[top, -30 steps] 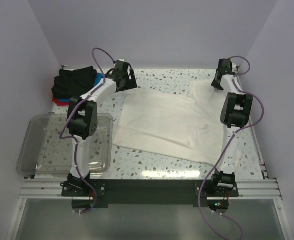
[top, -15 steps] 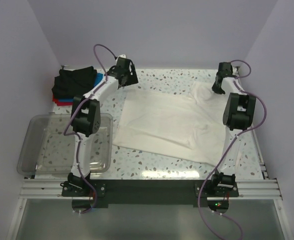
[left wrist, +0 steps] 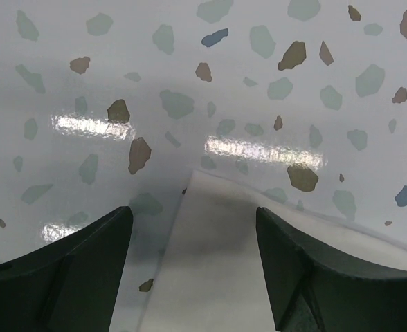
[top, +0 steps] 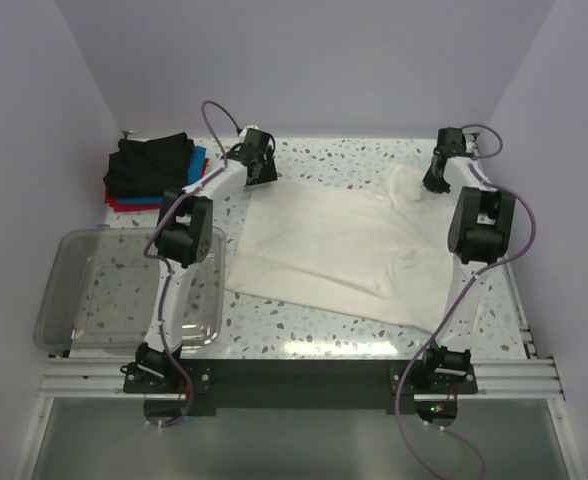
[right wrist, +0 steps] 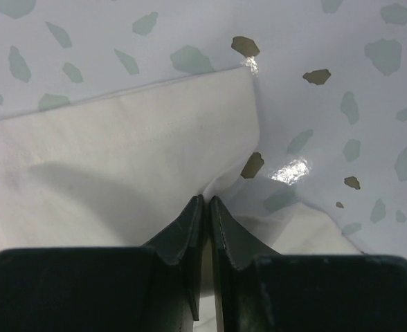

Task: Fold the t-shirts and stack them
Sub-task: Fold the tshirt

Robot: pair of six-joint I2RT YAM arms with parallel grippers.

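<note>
Right gripper (right wrist: 207,207) is pinched almost flat, with a fold of the white tee (right wrist: 120,152) nipped between its tips. That's at the tee's far-right corner. Left gripper (left wrist: 192,228) stands wide, one finger either side of the tee's far-left corner, low over it. Whether it touches the cloth, I can't tell. The tee lies spread across the middle of the speckled table (top: 314,335), plain side up, a little rumpled on the right. Far-left corner of the table: the folded stack (top: 149,165), black on top, blue and red peeking out beneath. The clear tub (top: 124,290) sits near left, beside the left arm. Pale lilac walls (top: 324,70) all round.
</note>
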